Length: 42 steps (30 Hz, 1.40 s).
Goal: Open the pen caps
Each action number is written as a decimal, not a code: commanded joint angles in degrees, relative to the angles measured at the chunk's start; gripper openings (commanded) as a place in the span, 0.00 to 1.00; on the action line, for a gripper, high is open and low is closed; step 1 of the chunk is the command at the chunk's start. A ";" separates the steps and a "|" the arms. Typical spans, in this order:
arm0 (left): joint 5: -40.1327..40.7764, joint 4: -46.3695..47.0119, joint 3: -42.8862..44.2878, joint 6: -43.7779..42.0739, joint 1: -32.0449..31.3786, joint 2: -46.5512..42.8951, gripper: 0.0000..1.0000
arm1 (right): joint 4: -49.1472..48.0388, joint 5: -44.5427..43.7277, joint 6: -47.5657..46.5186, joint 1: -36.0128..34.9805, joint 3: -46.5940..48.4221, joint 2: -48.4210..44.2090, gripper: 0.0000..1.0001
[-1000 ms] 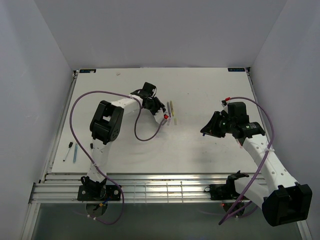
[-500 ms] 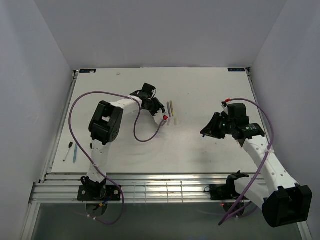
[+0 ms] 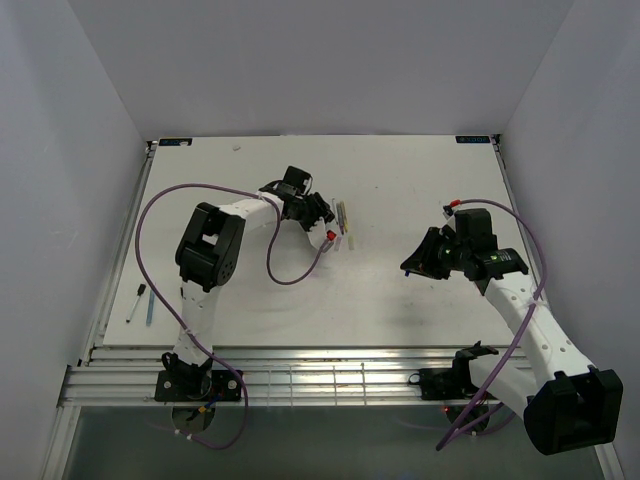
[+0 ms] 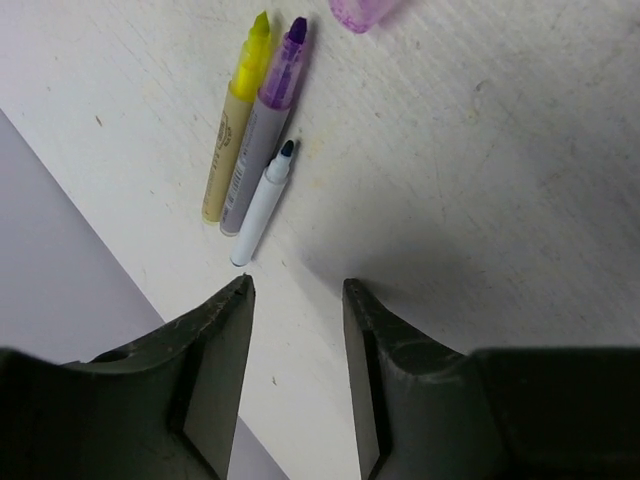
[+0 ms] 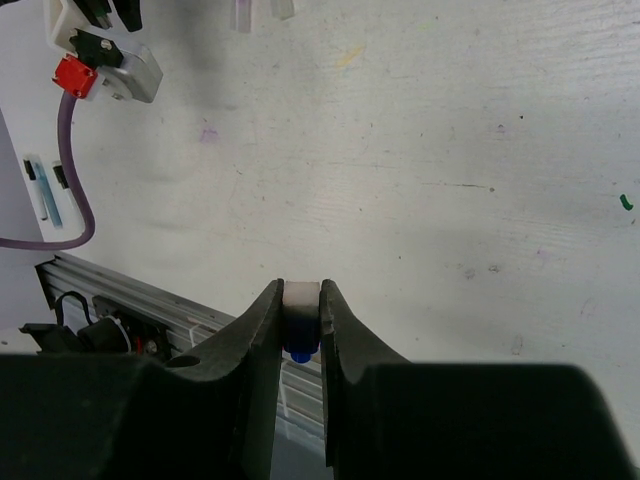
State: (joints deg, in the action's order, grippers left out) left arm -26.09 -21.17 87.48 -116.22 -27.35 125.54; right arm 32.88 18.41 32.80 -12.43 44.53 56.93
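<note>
Left gripper (image 4: 296,288) open, empty, above the bench (image 4: 480,150) | three pens (image 4: 262,135), tips bared, lie side by side just ahead, long axes running away from it | left arm nearer | right gripper (image 5: 299,288), well apart, clamps a white-and-blue piece (image 5: 300,310).

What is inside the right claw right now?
The right claw is shut on a white piece with a blue part below it. The fingers cover the rest, so whether it is a pen or a cap cannot be told.
</note>
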 commanded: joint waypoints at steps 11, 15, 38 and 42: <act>-0.63 -12.06 2.69 -4.64 2.57 -0.64 0.98 | -1.51 1.89 0.60 0.21 -0.59 -1.99 0.08; -2.83 -12.14 4.27 -2.43 3.27 -3.10 0.98 | -1.33 2.68 1.30 0.21 -0.85 -1.30 0.08; 12.38 29.25 -22.61 54.17 -9.98 -34.99 0.98 | -35.07 9.54 57.12 0.30 -4.81 13.12 0.08; 24.92 30.04 -28.67 61.35 -15.78 -43.60 0.98 | -34.41 2.52 72.47 -2.77 1.76 15.58 0.08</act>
State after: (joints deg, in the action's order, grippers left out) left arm -17.12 6.02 62.22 -62.96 -41.76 88.73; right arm 2.50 25.45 86.94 -13.28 39.70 71.22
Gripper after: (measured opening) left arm 0.979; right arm 0.220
